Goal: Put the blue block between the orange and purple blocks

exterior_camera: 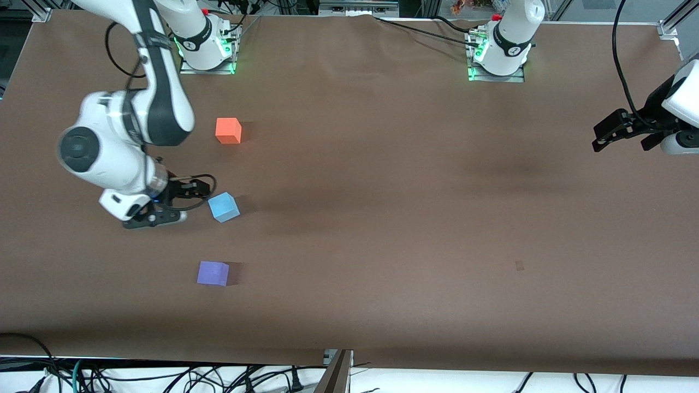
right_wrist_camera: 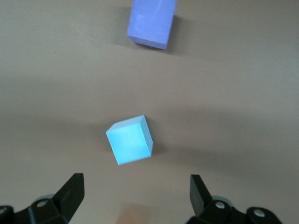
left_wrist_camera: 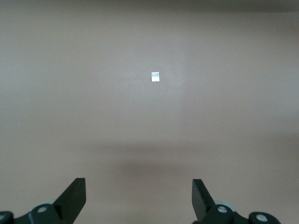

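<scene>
The sky-blue block (exterior_camera: 224, 207) lies on the brown table, between the orange block (exterior_camera: 228, 131), which is farther from the front camera, and the purple block (exterior_camera: 213, 273), which is nearer. It sits turned at an angle to them. My right gripper (exterior_camera: 180, 203) is open and empty, high over the table just beside the blue block, toward the right arm's end. In the right wrist view the blue block (right_wrist_camera: 129, 140) lies just ahead of my open gripper (right_wrist_camera: 135, 192), not between the fingers, with the purple block (right_wrist_camera: 152, 22) further off. My left gripper (exterior_camera: 606, 134) waits open and empty.
The left wrist view shows the open left gripper (left_wrist_camera: 138, 196) over bare brown table with a small pale mark (left_wrist_camera: 155, 76). The arm bases (exterior_camera: 497, 52) stand along the table's edge farthest from the front camera. Cables hang below the table's front edge.
</scene>
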Controlling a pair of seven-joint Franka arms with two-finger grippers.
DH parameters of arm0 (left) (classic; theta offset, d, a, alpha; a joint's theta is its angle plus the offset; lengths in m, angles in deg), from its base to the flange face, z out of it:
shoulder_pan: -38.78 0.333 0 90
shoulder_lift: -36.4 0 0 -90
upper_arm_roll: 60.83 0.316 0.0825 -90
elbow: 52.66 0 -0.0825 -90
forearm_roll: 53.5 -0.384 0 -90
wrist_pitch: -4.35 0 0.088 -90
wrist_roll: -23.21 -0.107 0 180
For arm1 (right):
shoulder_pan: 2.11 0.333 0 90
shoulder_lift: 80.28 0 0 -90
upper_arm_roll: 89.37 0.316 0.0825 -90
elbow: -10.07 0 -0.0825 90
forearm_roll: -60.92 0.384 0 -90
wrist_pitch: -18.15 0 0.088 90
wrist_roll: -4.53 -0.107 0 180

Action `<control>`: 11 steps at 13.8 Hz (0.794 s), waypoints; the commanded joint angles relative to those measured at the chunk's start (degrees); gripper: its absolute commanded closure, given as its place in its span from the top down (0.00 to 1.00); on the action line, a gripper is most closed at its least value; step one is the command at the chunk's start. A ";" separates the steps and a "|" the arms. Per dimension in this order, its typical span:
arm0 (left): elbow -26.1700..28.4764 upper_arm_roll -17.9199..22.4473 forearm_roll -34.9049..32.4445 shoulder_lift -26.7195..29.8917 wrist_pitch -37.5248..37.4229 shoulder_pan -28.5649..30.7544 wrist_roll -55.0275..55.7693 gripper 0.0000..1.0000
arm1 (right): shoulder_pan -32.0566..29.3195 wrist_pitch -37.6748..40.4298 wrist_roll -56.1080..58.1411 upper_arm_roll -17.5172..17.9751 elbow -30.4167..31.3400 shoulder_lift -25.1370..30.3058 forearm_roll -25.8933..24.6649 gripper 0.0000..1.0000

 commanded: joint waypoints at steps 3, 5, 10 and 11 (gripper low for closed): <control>-0.62 0.14 0.96 0.08 -0.83 -0.17 -0.35 1.00 | -1.03 14.60 0.19 -2.89 -9.71 1.86 0.58 1.00; -0.62 0.14 0.96 0.08 -0.83 -0.17 -0.35 1.00 | -5.49 17.07 0.45 2.00 -9.71 6.70 -1.78 1.00; -0.62 0.14 0.96 0.08 -0.83 -0.17 -0.35 1.00 | -25.72 21.83 0.54 21.71 -9.63 16.46 -13.66 1.00; -0.62 0.14 0.96 0.08 -0.83 -0.17 -0.35 1.00 | -26.17 21.91 0.71 21.81 -9.71 17.34 -13.66 1.00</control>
